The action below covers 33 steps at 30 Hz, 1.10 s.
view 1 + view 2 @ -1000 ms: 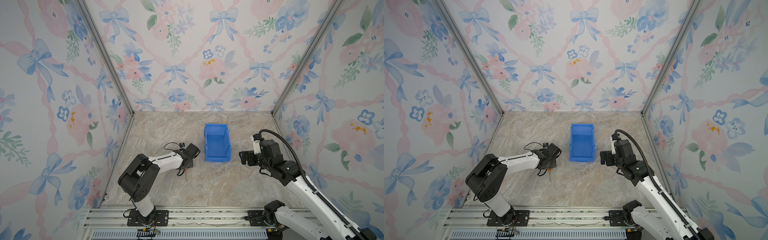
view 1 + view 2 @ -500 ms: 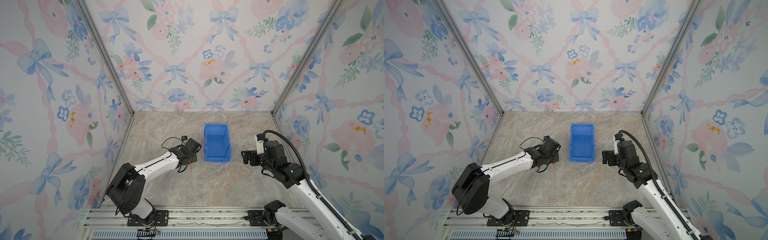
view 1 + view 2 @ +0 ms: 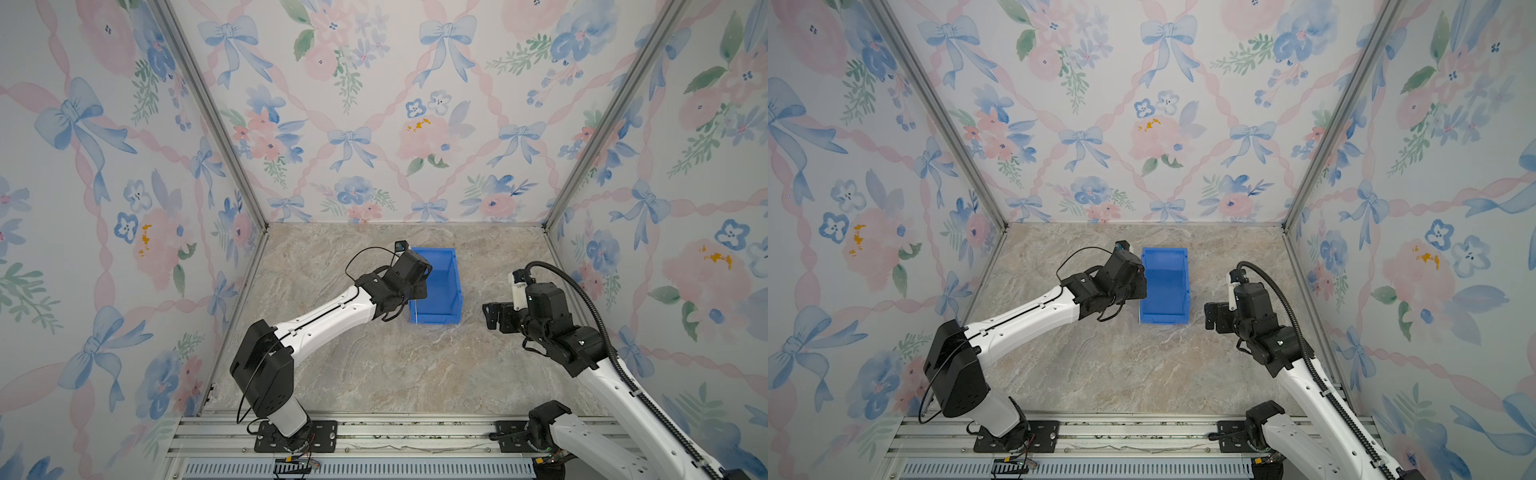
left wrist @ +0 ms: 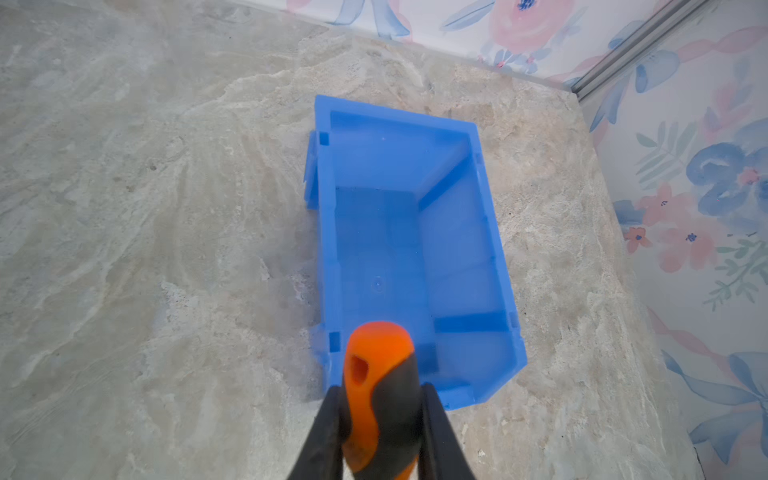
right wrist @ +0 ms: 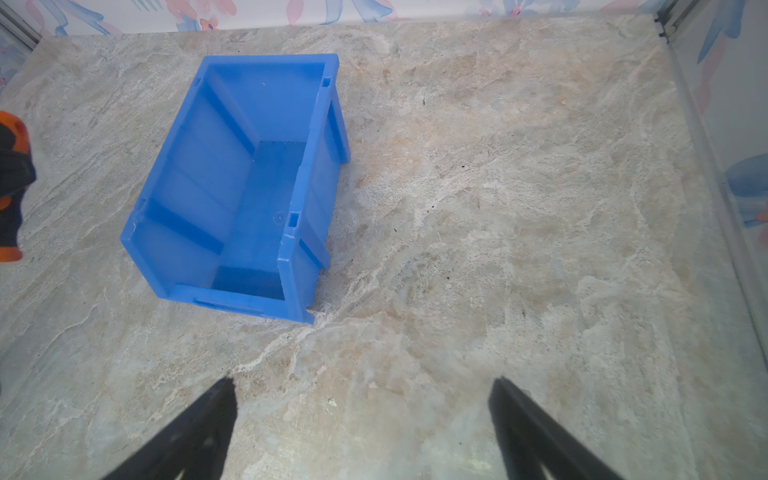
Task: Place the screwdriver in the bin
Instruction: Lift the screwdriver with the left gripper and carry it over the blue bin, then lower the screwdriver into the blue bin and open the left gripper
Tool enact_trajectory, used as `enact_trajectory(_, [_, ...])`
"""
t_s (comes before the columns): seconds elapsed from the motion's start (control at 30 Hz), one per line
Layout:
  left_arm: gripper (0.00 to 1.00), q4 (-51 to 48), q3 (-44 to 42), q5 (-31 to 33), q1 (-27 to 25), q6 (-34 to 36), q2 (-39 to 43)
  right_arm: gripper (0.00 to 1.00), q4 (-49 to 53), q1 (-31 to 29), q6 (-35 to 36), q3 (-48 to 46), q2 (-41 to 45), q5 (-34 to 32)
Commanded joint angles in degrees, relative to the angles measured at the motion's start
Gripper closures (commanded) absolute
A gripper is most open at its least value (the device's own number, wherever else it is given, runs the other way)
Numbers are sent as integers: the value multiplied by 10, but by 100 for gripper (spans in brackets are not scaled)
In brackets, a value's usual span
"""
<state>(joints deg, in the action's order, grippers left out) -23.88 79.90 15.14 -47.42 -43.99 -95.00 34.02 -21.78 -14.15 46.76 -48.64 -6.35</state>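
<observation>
Item: screwdriver (image 4: 376,365), handle clamped in my left claw (image 4: 380,390), shaft pointing down, above the near-left corner of the bin (image 4: 328,232). Bin's hollow lay just right and farther. Right claw (image 5: 363,380): open, empty, well right of the bin.

The smooth blue plastic bin (image 4: 457,249) sits on a matt, stone-patterned tabletop (image 4: 166,249); the screwdriver (image 4: 380,386) handle looks rubbery.

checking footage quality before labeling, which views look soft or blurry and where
Left wrist view: the screwdriver handle, close to the lens, is soft, and the bin looks hazy. Right wrist view: the right gripper is blurred, the bin crisper. Both top views: even light, no glare.
</observation>
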Motion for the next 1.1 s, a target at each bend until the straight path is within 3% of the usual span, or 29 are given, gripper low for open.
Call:
enact_trajectory(0.0, [100, -5, 48, -2, -8, 19, -50, 3, 5, 6, -8, -6, 2, 6])
enact_trajectory(0.4, [100, -5, 194, 28, -8, 38, -205, 3, 14, 9, -3, -2, 9, 3])
enact_trajectory(1.07, [100, -4, 300, 42, 24, 40, -364, 3, 27, 10, -1, 3, 13, 2])
